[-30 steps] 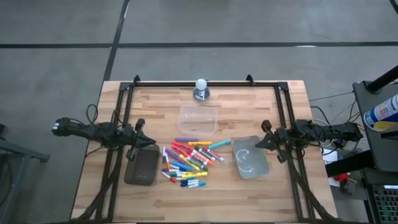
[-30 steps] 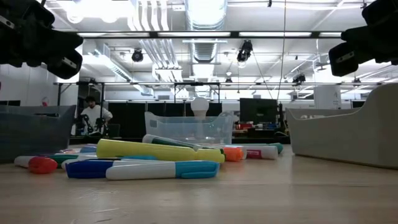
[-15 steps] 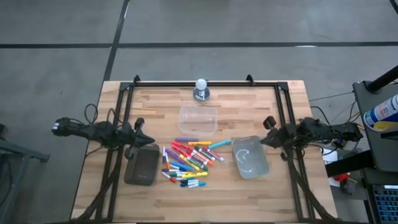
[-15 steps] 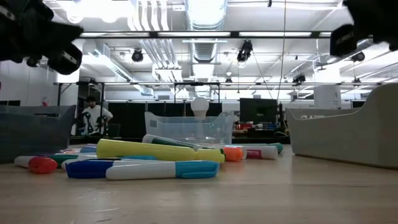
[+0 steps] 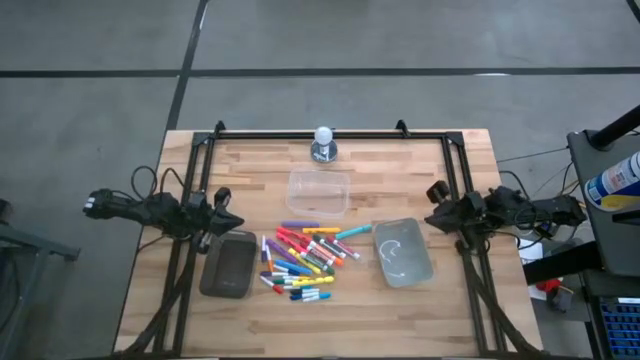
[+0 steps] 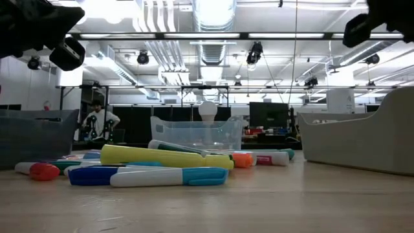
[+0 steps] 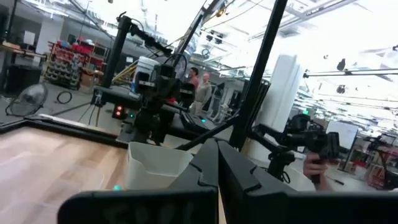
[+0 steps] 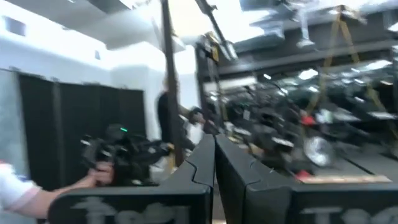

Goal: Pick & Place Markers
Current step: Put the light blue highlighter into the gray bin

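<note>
The markers [image 5: 303, 260] lie in a loose heap of mixed colours at the table's middle; in the low view the markers [image 6: 149, 167] rest flat on the wood. My left gripper [image 5: 228, 218] hovers shut above the far end of the dark grey tray [image 5: 229, 265], left of the heap. My right gripper [image 5: 432, 215] hovers shut, right of the heap, beyond the far right corner of a clear tub [image 5: 403, 252]. In the low view, both the left gripper [image 6: 48, 39] and the right gripper [image 6: 378, 22] hang high over the table. Both wrist views show the fingers closed together.
A second clear tub [image 5: 319, 192] stands beyond the heap, with a white bulb-shaped object [image 5: 323, 145] at the far edge. Black frame rails [image 5: 195, 200] run along both table sides. Bare wood lies near the front edge. A person [image 6: 97, 120] stands far back in the room.
Both grippers have risen. In the low view they climb toward the top of the picture. The right gripper has also drawn back a little toward the table's right edge. The markers, tubs and tray have stayed where they were.
</note>
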`<act>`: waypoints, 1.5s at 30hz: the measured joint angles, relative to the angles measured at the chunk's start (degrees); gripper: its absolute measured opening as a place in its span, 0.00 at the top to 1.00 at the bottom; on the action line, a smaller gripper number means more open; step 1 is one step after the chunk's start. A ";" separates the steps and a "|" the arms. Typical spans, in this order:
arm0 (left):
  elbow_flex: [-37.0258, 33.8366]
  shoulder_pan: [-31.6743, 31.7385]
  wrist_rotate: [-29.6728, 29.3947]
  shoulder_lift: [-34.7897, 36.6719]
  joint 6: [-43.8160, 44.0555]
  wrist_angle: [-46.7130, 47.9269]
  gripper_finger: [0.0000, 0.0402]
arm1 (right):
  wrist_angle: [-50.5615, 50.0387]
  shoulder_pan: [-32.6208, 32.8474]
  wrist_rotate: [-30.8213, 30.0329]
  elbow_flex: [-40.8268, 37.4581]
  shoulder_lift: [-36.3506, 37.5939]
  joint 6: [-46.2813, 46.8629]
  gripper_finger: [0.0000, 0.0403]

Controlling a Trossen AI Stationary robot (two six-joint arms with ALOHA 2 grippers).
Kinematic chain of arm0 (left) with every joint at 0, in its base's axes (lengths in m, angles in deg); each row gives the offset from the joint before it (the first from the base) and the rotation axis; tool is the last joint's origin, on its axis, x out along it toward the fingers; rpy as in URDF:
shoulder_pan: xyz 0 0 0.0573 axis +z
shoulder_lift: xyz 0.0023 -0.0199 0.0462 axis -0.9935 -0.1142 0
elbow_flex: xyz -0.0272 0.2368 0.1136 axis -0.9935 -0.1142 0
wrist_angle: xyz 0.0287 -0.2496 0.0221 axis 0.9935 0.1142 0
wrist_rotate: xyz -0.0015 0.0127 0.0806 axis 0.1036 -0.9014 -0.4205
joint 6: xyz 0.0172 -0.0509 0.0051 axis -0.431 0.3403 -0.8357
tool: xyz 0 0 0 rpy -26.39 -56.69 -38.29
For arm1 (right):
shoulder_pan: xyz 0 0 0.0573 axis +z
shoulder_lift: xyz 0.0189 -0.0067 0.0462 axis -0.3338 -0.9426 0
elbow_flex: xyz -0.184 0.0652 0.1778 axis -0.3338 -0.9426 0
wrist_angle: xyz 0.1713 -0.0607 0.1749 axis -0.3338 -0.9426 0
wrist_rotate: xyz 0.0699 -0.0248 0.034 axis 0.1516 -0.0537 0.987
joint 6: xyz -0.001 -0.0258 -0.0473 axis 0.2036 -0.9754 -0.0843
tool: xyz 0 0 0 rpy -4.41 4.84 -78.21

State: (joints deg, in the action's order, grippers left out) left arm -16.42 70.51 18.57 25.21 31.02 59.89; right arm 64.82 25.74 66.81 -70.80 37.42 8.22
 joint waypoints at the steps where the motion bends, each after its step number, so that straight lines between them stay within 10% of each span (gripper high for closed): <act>1: 0.00 -0.01 0.24 -0.03 0.34 0.03 1.00 | -0.29 0.01 -0.60 -0.02 -1.17 -0.08 0.98; 14: 0.00 0.02 -1.87 -0.09 7.64 0.35 1.00 | 12.82 0.01 -5.86 0.83 -22.11 -4.35 0.97; 22: 0.00 0.05 -3.61 -0.10 3.77 0.39 1.00 | 10.70 0.01 -15.46 11.50 -44.12 -6.94 0.79; 30: 0.00 0.04 -4.72 -0.11 5.21 3.66 1.00 | -8.27 0.03 -21.93 30.96 -66.24 -12.17 0.65; 45: 0.00 0.04 -4.22 -0.09 10.26 5.06 1.00 | -48.61 0.16 -21.92 61.39 -94.42 -1.74 0.74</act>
State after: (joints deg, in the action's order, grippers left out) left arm -16.42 70.55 14.36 25.12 41.28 64.94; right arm 16.21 25.89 44.88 -9.41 -56.99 6.48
